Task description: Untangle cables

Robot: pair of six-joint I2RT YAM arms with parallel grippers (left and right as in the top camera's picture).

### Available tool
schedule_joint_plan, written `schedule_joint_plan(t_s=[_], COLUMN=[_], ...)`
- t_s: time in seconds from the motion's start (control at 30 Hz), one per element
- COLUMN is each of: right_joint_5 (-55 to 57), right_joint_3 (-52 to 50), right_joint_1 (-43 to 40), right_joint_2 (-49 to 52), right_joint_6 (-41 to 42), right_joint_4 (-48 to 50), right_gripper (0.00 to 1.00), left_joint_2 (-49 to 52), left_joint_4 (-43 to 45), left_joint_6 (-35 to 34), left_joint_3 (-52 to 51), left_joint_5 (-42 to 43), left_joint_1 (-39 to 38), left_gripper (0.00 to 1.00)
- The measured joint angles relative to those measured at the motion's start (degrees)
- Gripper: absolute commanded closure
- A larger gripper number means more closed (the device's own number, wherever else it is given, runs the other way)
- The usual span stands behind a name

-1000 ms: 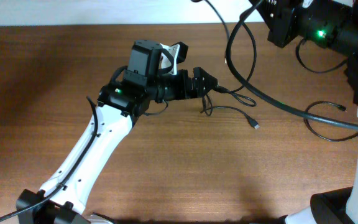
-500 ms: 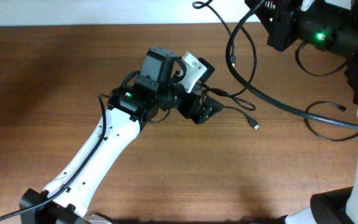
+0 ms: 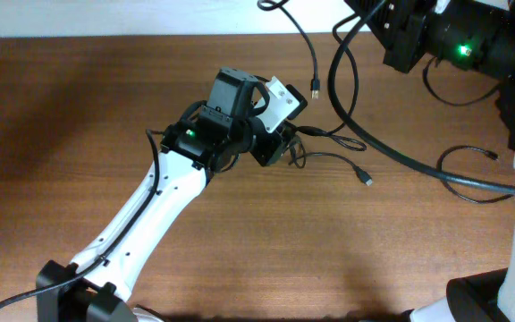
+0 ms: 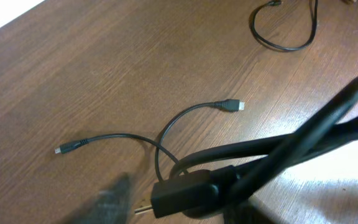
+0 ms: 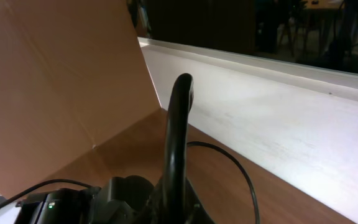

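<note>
Several black cables lie tangled at the table's right middle. A thin cable ends in a small plug; the left wrist view shows it curling between two small plugs. A thick cable runs from the top down to the right. Its black plug, with a metal tip, sits right at my left gripper, beside one blurred finger; the frames do not show a grip. My right gripper is shut on the thick cable, which rises from its jaws.
Another thin cable hangs from the top edge and ends in a yellowish tip. A looped cable lies at the far right, also seen in the left wrist view as a loop. A pale wall and a cardboard panel border the table.
My left gripper sank a little and turned over the tangle, and its jaws narrowed. The yellowish-tipped cable end swung left, out from behind the thick cable. The right arm stayed in place.
</note>
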Motion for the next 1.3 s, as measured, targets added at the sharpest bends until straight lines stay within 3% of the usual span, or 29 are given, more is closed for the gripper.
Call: schedule_joint_plan(t_s=[0.2, 0.33, 0.4, 0.57, 0.73, 0.9, 0.93, 0.97, 1.3], right_joint_5=[-0.4, 4.9, 10.4, 15.1, 15.4, 15.4, 15.4, 15.4, 23.3], right_joint_3=[0.0, 0.0, 0.0, 0.0, 0.0, 0.0, 0.0, 0.0, 0.0], right_joint_1=[-0.4, -7.5, -12.9, -26.5, -31.1, -31.1, -31.1, -31.1, -32.5], right_joint_2=[0.0, 0.0, 0.0, 0.0, 0.0, 2.2, 3.0, 4.4, 15.8], right_joint_6=[0.0, 0.0, 0.2, 0.6, 0.6, 0.6, 0.6, 0.6, 0.6], right_joint_4=[-0.1, -4.2, -6.1, -6.4, -6.6, -6.7, -6.8, -6.8, -3.6], right_gripper=[0.96, 0.96, 0.96, 0.96, 0.96, 0.96, 0.96, 0.96, 0.96], left_joint_2=[0.1, -0.1, -1.9, -8.6, -8.7, -8.7, -8.7, -8.7, -8.7], left_joint_4=[0.0, -1.4, -3.2, -12.8, -13.9, -14.6, -14.7, -15.0, -15.3], left_joint_6=[0.4, 0.4, 0.1, -3.5, -8.3, -9.8, -10.0, -10.1, -10.0], left_joint_3=[0.0, 0.0, 0.0, 0.0, 0.0, 0.0, 0.0, 0.0, 0.0], left_joint_5=[-0.1, -0.2, -2.7, -18.1, -19.7, -16.1, -15.9, -15.7, -15.5], left_joint_1=[0.0, 0.1, 1.2, 8.9, 14.1, 13.8, 13.8, 13.8, 13.8], left_gripper=[1.0, 1.0, 1.0, 1.0, 1.0, 0.7, 0.51, 0.01, 0.01])
